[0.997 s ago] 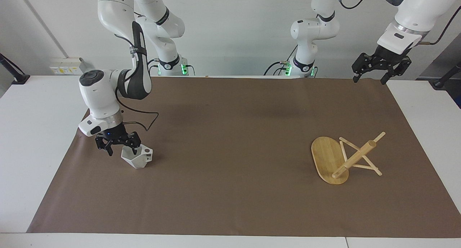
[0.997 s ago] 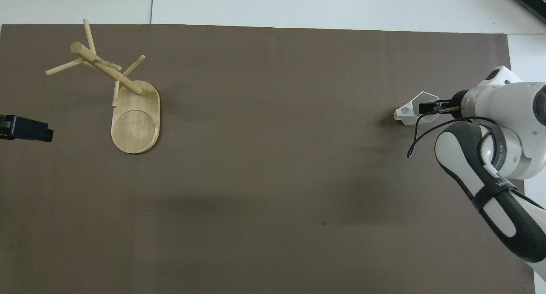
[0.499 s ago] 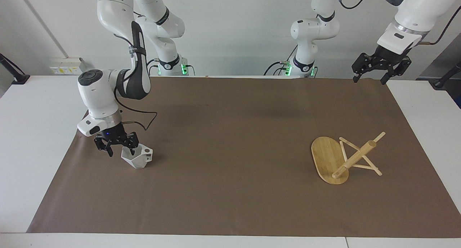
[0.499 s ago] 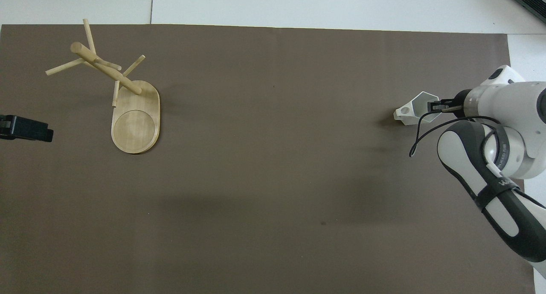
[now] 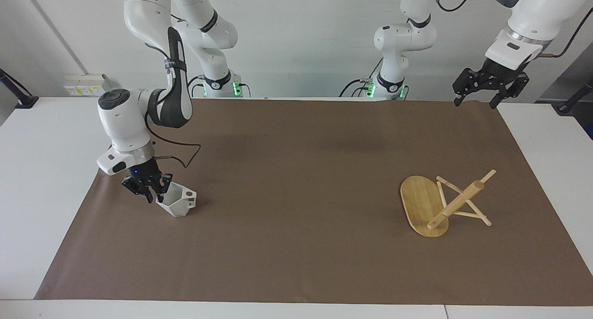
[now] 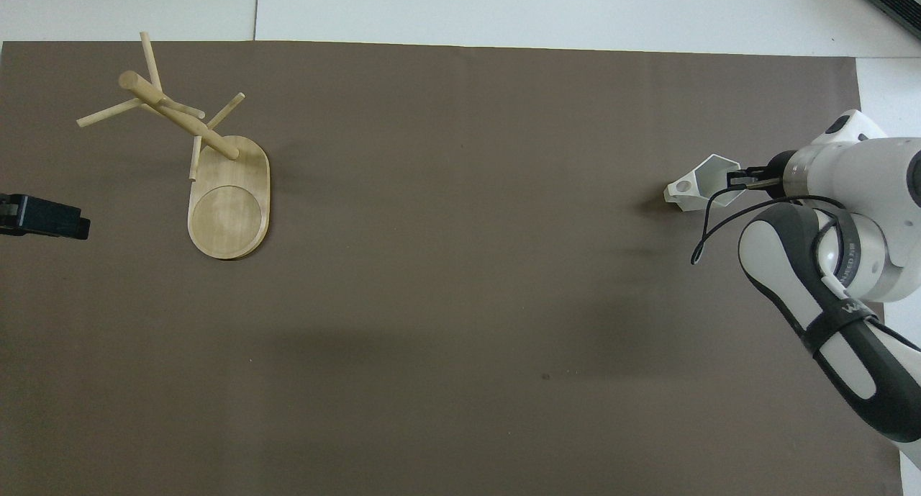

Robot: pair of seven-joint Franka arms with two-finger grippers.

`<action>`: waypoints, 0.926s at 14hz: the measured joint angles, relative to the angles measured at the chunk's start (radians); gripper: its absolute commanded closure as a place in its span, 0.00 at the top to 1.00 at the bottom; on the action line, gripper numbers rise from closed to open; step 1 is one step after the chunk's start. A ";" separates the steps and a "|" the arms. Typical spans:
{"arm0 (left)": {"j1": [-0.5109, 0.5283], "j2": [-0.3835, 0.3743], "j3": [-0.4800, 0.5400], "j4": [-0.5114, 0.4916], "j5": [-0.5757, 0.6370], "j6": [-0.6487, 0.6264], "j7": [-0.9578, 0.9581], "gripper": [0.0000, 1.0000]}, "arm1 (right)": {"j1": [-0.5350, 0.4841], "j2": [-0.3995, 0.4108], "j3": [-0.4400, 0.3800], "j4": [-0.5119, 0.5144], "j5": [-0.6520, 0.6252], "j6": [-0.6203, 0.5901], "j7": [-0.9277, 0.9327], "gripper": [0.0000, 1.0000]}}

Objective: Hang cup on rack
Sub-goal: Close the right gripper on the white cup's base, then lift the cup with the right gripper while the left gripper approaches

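One cup [image 5: 178, 201] and one rack [image 5: 440, 205], two arms, two pincers. The white cup sits on the brown mat [image 5: 296, 194] at the right arm's end of the tabletop [image 5: 41, 171], handle pointing toward the rack. The right pincer [image 5: 150, 189] is down at the cup's rim, its fingers closing on the wall of the cup away from the handle. The bamboo rack stands well apart at the left arm's end, with one pole and its crossing pegs. The left pincer [image 5: 491, 85] waits up in the air over the mat's corner, jaws spread wide, holding nothing.
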 measured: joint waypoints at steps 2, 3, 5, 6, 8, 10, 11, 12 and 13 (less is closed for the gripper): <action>0.000 0.000 0.000 0.000 0.000 0.000 0.000 1.00 | 0.000 0.000 0.000 0.000 0.000 0.000 0.000 0.12; 0.000 0.000 0.000 0.000 0.000 0.000 0.000 1.00 | 0.000 0.000 0.000 0.000 0.000 0.000 0.000 0.11; 0.000 0.000 0.000 0.000 0.000 0.000 0.000 1.00 | 0.000 0.000 0.000 0.000 0.000 0.000 0.000 0.07; 0.000 0.000 0.000 0.000 0.000 0.000 0.000 1.00 | 0.000 0.000 0.000 0.000 0.000 0.000 0.000 0.04; 0.000 0.000 0.000 0.000 0.000 -0.001 0.000 1.00 | 0.000 -0.002 0.003 0.005 0.006 -0.001 0.000 0.00; 0.000 0.000 -0.002 0.000 0.000 -0.002 0.000 1.00 | 0.001 -0.002 0.003 0.011 0.006 -0.013 0.000 0.00; 0.000 0.000 -0.001 0.000 0.000 -0.002 0.000 1.00 | 0.001 -0.002 0.003 0.025 0.006 -0.049 0.000 0.00; 0.000 0.000 -0.001 0.000 0.000 -0.003 0.000 1.00 | 0.001 -0.002 0.003 0.050 0.006 -0.104 0.000 0.00; 0.000 0.000 0.000 0.000 0.000 -0.003 0.000 1.00 | 0.002 -0.003 0.004 0.086 0.008 -0.170 0.002 0.00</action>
